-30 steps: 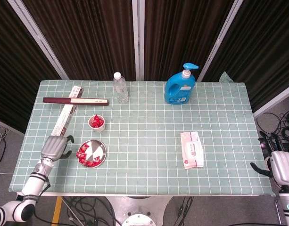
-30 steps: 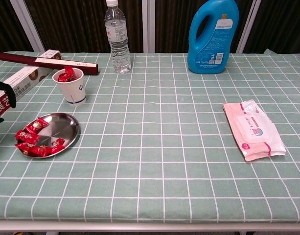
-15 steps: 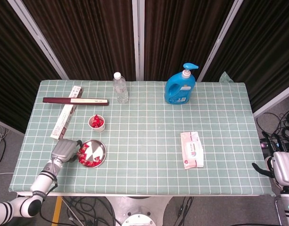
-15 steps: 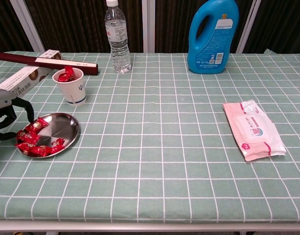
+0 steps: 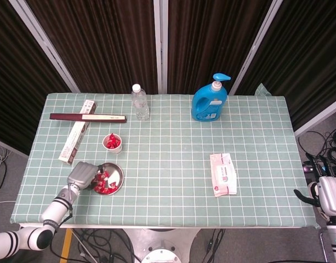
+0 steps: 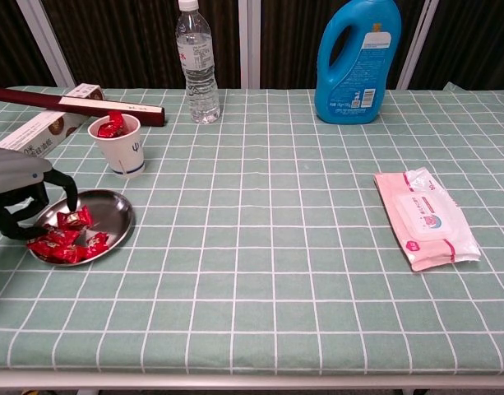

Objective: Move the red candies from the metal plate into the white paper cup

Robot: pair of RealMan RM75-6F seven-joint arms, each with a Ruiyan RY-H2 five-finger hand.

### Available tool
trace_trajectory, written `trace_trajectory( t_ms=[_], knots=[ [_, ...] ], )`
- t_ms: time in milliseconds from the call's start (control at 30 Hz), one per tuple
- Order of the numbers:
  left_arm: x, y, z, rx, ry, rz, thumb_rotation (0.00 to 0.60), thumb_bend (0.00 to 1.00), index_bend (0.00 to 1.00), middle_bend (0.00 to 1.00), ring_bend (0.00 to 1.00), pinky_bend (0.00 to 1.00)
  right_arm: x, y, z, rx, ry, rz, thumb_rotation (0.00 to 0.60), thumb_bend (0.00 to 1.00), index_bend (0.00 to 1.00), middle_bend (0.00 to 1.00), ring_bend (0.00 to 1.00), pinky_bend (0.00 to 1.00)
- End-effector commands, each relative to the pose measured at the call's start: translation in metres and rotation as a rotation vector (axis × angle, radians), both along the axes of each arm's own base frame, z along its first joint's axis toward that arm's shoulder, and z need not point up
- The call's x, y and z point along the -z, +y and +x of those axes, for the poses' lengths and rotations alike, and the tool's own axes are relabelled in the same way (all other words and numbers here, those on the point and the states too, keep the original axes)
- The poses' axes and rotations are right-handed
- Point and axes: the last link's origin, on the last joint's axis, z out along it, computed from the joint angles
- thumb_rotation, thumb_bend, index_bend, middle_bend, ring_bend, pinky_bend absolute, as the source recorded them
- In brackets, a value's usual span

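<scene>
At the lower left of the chest view, the left robot hand (image 6: 25, 197) hangs over the round metal plate (image 6: 112, 216), fingers curved and apart directly above the red wrapped candies (image 6: 64, 239); it holds nothing yet. The white paper cup (image 6: 120, 145) stands just behind the plate, with free counter (image 6: 268, 247) between. The right robot hand (image 5: 329, 196) rests well apart; its state I cannot tell.

Metal plate (image 6: 112, 216): polished, mirror-glossy. Red candies (image 6: 58, 243): shiny crinkled foil/plastic wrappers. Paper cup (image 6: 120, 148) at plate's 12 o'clock: matt white. Tablecloth (image 6: 276, 247): matt checked cloth, smooth. Water bottle (image 6: 194, 66): clear plastic. Detergent bottle (image 6: 358, 62): glossy blue plastic. Wet-wipes pack (image 6: 428, 218): glossy soft film. Left hand (image 6: 25, 197): matt grey shell, black fingers.
</scene>
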Motion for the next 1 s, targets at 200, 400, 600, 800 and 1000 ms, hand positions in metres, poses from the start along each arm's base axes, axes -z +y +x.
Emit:
trace_trajectory(
  t_ms=[200,400,600,800,1000],
  knots=[
    [0.002,0.001,0.009,0.015,-0.023,-0.015,0.6,0.35,0.41,0.87,0.93,1.0,0.0,0.0,0.0,0.003,0.001,0.002,0.6,0.08,0.02,0.24,0.05,0.44],
    [0.01,0.005,0.012,0.041,-0.014,0.024,0.6,0.33,0.41,0.87,0.93,1.0,0.0,0.0,-0.001,0.005,0.001,0.001,0.6,0.08,0.02,0.24,0.05,0.44],
    [0.02,0.004,0.011,0.055,0.006,0.032,0.6,0.33,0.45,0.88,0.93,1.0,-0.001,0.001,-0.002,0.009,0.0,-0.001,0.6,0.08,0.02,0.24,0.05,0.44],
    [0.026,0.007,0.007,0.045,-0.011,0.056,0.6,0.33,0.5,0.89,0.93,1.0,-0.001,0.001,-0.003,0.012,0.0,-0.001,0.6,0.08,0.02,0.24,0.05,0.44],
    [0.029,0.009,0.004,0.054,-0.007,0.075,0.6,0.33,0.52,0.89,0.93,1.0,-0.001,0.0,-0.003,0.012,-0.001,0.0,0.6,0.08,0.02,0.24,0.05,0.44]
  ],
)
